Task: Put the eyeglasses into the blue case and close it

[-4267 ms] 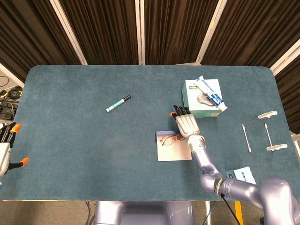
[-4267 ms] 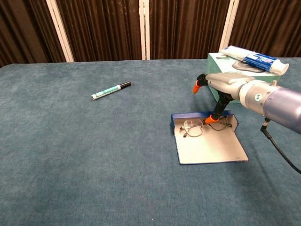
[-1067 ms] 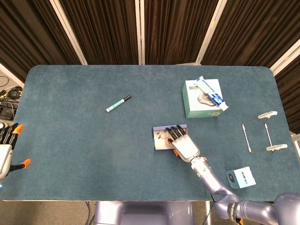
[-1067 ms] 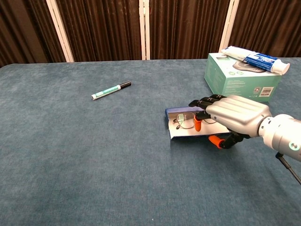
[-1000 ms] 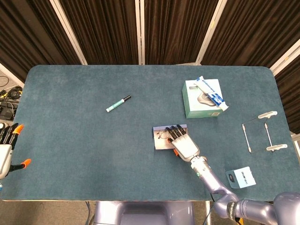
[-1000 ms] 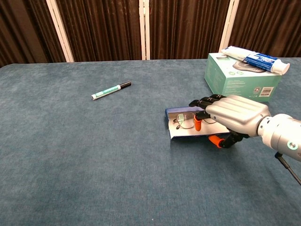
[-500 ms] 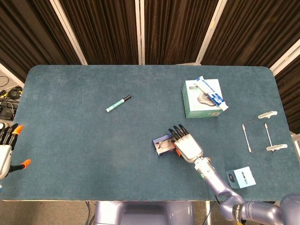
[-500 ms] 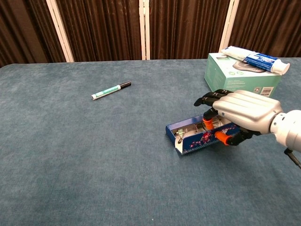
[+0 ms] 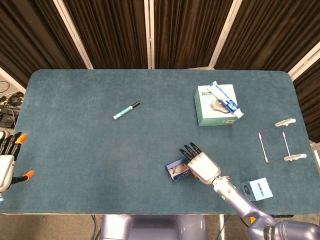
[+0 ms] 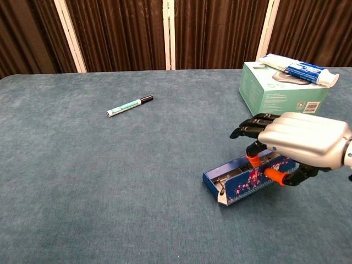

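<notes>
The right hand's fingers [image 10: 258, 132] grip the half-folded blue case [image 10: 242, 180], eyeglasses [image 10: 226, 177] lying inside.

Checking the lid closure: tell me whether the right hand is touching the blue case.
Touching. In the chest view the right hand has its orange-tipped fingers pressed on the flap of the blue case, no gap visible.

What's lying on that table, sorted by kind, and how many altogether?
Eyeglasses case, with eyeglasses inside: 1
Marker pen: 1
Boxes, green and small blue: 2
Toothpaste tube: 1
Wire stand: 1
Total: 6
</notes>
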